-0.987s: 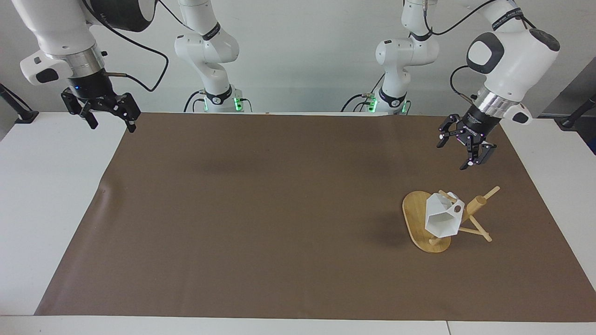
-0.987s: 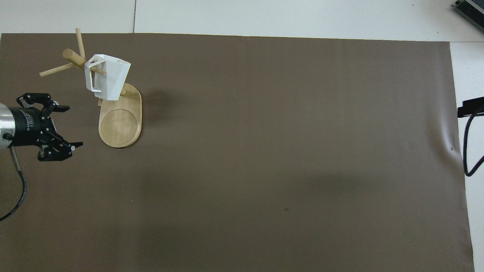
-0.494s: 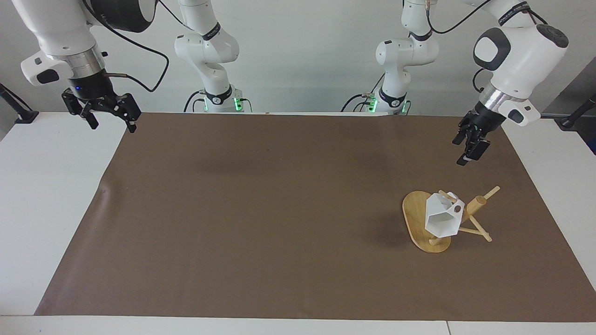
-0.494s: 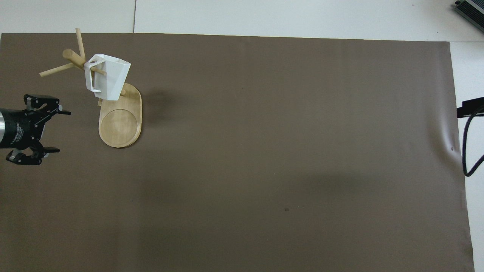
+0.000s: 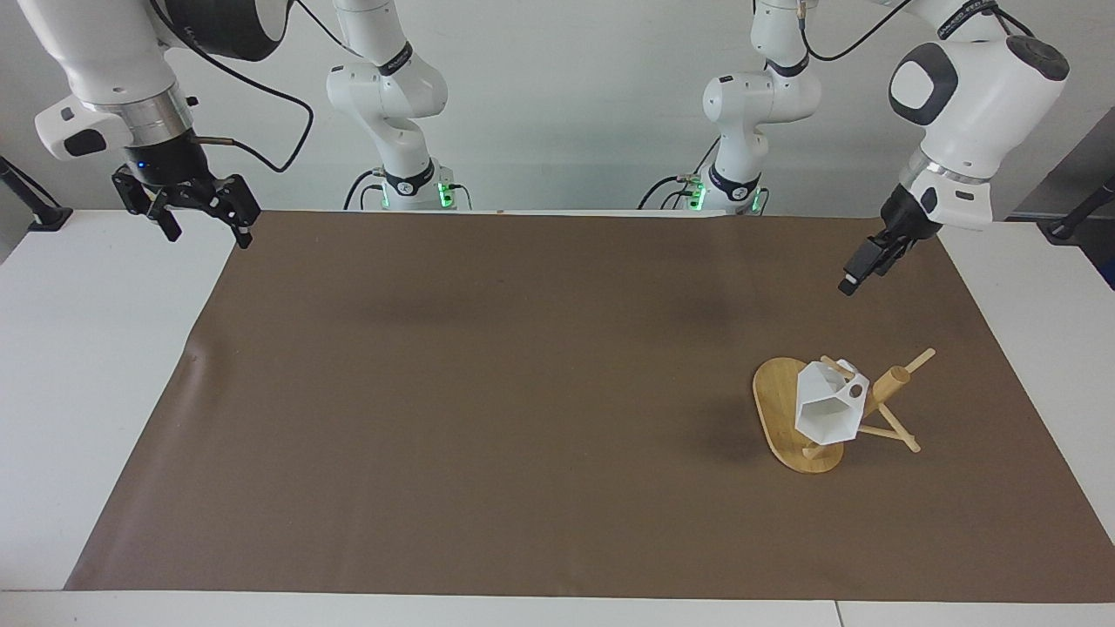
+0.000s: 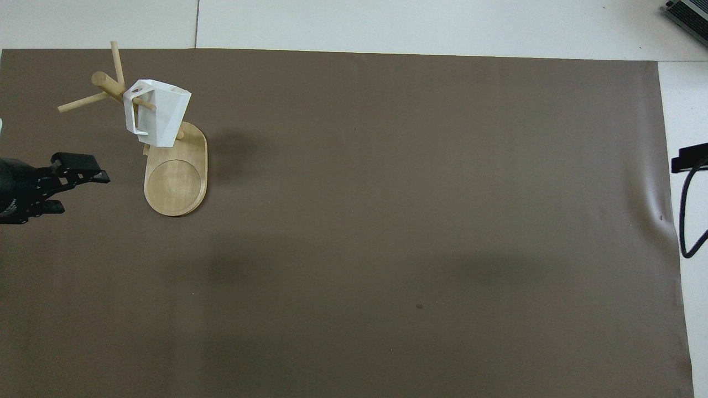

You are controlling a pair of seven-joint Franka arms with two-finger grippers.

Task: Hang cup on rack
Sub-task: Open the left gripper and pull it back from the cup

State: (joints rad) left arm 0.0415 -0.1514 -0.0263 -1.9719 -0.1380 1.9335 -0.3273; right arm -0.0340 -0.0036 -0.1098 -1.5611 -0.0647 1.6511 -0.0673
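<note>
The left gripper (image 5: 858, 272) has pulled back and up from the rack (image 5: 797, 418), jaws apart and empty, over the mat. The cup (image 5: 826, 409) hangs on a peg, well clear of its fingers. The right gripper (image 5: 199, 207) waits open, holding nothing.

A wide white table (image 5: 87, 366) fills the scene; a large sheet of matte brown paper (image 5: 523, 392) covers most of its top, with bare white margins at both ends; the sheet has a small wrinkle (image 5: 196, 355) near one end; a plain pale grey wall (image 5: 566, 87) stands at the back; the light is soft and even, with faint shadows on the paper; a thin seam (image 6: 197, 25) runs across the white surface at the table's edge.
</note>
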